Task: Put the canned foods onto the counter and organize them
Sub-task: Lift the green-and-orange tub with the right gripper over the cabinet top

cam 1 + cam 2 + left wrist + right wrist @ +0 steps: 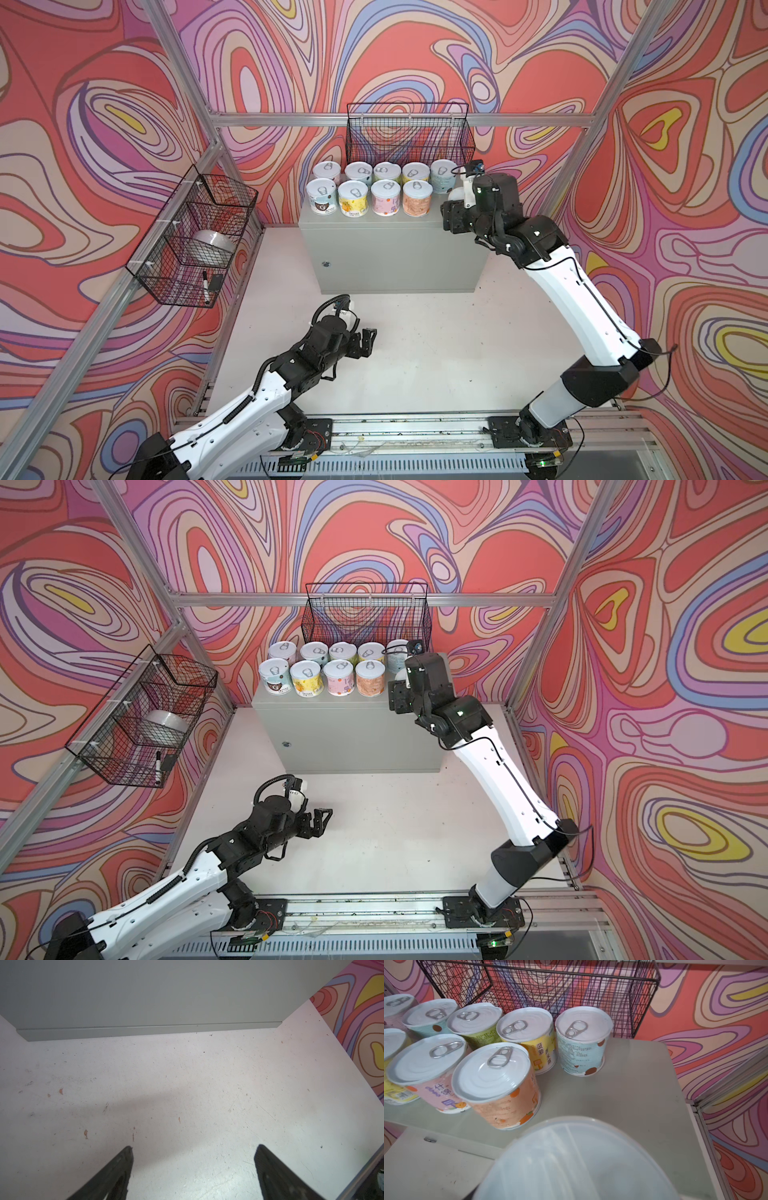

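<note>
Right gripper [455, 201] holds the capped can [577, 1159] over the counter [395, 253], at its free corner beside the front row's end. Nine cans [386, 198] stand there in two rows; a too low sideways move may tip the orange can [497, 1084]. Left gripper [195, 1147] hangs wide and empty, well apart.

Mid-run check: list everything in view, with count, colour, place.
cans: nine, mixed labels, two rows on counter
capped can: one, translucent cap, in right tool above counter
counter: one, light grey, on tabletop
wire baskets: two, black, on walls
tape roll: one, silvery, left basket
marker: one, black-white, left basket
tabletop: one, white
left tool: black, open, empty, above tabletop
right tool: black, gripping capped can
</note>
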Controlling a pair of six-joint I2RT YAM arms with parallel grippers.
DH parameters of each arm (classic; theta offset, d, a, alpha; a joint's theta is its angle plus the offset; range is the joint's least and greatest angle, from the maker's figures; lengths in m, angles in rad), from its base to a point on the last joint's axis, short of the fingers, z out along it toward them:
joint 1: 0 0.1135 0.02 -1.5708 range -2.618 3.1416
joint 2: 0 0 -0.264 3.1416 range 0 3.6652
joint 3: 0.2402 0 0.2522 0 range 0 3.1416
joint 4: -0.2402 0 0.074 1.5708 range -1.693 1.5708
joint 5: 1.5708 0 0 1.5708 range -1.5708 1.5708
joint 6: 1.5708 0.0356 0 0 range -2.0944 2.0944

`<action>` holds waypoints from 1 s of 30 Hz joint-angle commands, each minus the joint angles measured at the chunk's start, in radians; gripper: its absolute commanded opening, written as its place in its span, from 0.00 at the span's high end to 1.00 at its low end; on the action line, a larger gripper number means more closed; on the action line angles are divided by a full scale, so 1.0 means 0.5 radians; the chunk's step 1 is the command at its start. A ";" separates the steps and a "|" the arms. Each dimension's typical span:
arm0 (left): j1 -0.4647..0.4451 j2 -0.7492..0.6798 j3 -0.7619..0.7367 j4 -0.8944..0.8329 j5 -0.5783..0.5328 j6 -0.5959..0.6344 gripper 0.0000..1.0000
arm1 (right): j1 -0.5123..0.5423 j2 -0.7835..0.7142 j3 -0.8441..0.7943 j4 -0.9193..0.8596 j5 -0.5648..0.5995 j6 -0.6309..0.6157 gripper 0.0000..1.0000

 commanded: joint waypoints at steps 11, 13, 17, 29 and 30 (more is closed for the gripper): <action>-0.011 -0.130 0.049 -0.070 -0.058 0.017 0.09 | -0.214 0.223 0.339 0.131 -0.242 0.003 1.00; -0.011 -0.130 0.055 -0.066 -0.058 0.014 0.09 | -0.230 0.227 0.320 0.161 -0.279 0.013 1.00; -0.011 -0.127 0.073 -0.082 -0.067 0.016 0.08 | -0.241 0.230 0.319 0.196 -0.336 0.034 1.00; -0.011 -0.139 0.078 -0.115 -0.100 -0.005 0.09 | -0.243 0.384 0.352 0.257 -0.387 0.067 0.90; -0.011 -0.139 0.079 -0.115 -0.100 -0.006 0.08 | -0.243 0.386 0.353 0.257 -0.384 0.068 0.77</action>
